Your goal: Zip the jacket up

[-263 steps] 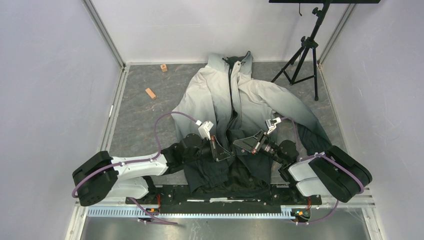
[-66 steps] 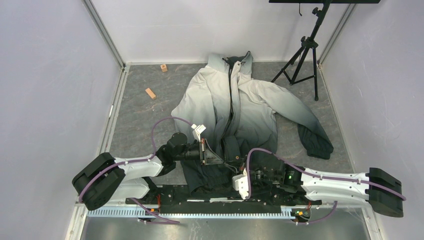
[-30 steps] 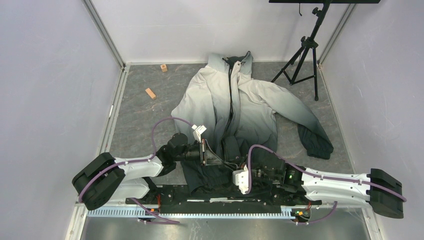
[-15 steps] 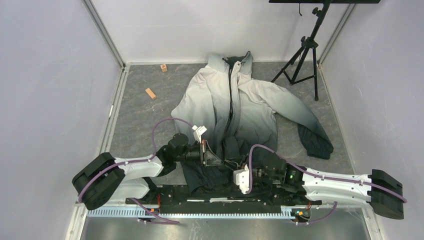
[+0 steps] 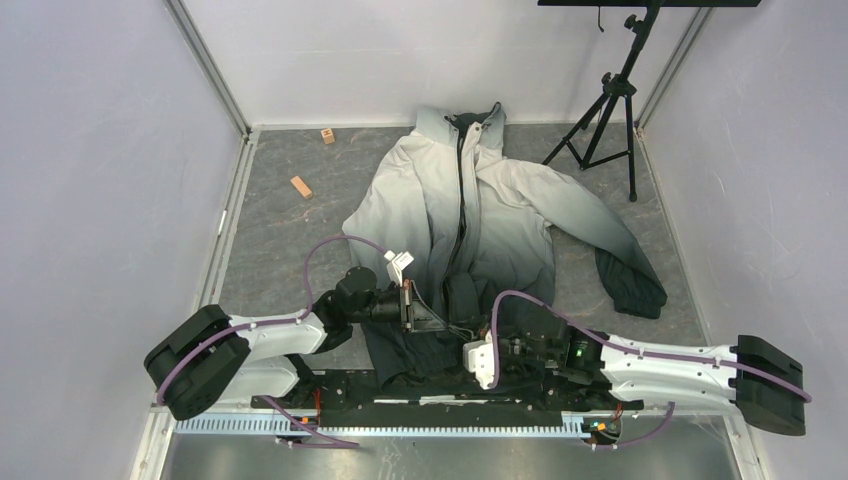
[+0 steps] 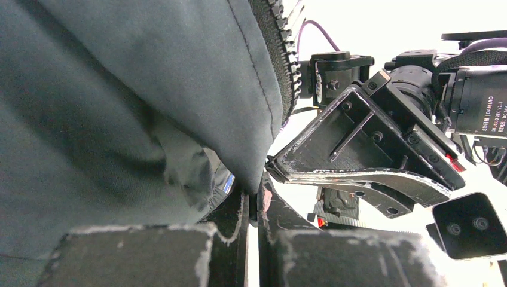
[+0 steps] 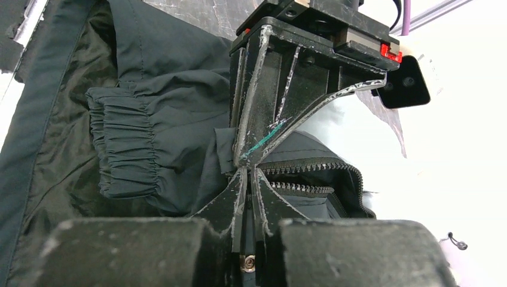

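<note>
The jacket point(image 5: 470, 200) lies flat on the table, with its pale collar far and its black hem near the arm bases. Its dark zipper point(image 5: 461, 190) is still open. My left gripper point(image 5: 443, 322) is shut on the black hem edge beside the zipper teeth point(image 6: 281, 54); the fabric point(image 6: 149, 107) is pinched at its tips point(image 6: 254, 194). My right gripper point(image 5: 470, 335) meets it tip to tip and is shut point(image 7: 247, 173) on the jacket at the open zipper's lower end point(image 7: 299, 166). What lies between its pads is hidden.
A black tripod point(image 5: 610, 100) stands at the far right. Two small wooden blocks point(image 5: 301, 186) point(image 5: 327, 135) lie at the far left. A gathered black cuff point(image 7: 125, 149) lies left of my right gripper. Enclosure walls surround the table.
Since 8.8 s ago my right arm has swung down along the near edge and the hem has bunched between the grippers. Over the last second almost nothing moved.
</note>
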Available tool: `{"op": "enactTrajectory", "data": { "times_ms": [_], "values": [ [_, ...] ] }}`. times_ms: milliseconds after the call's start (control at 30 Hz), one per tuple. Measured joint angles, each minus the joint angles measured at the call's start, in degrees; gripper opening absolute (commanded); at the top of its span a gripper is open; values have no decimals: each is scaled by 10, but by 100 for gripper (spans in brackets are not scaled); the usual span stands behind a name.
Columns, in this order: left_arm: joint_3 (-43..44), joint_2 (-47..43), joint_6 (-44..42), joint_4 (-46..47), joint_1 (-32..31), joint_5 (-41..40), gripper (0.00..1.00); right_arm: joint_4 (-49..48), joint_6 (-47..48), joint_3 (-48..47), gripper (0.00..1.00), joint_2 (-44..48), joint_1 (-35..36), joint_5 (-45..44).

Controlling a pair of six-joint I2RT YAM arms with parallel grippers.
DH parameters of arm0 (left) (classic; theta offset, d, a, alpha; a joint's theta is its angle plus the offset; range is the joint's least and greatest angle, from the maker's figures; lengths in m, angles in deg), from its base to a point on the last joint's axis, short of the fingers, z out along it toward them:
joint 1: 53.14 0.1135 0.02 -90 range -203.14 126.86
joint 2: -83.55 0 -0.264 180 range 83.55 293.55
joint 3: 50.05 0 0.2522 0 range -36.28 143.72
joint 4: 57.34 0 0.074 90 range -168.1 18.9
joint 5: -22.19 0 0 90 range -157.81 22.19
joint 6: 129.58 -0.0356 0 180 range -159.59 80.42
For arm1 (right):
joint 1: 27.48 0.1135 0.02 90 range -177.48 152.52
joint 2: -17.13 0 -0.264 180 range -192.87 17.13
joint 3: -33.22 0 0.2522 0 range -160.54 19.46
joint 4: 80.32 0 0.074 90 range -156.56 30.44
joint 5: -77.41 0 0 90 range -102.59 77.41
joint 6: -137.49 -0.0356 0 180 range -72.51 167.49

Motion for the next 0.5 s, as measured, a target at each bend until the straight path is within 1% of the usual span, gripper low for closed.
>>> {"op": "enactTrajectory", "data": {
  "times_ms": [233, 500],
  "values": [
    [1, 0, 0, -13, -3, -1, 2, 3, -11, -7, 0, -8, 0, -7],
    [30, -18, -16, -78, -16, -35, 2, 16, -118, -53, 0, -52, 4, -106]
  ]
}}
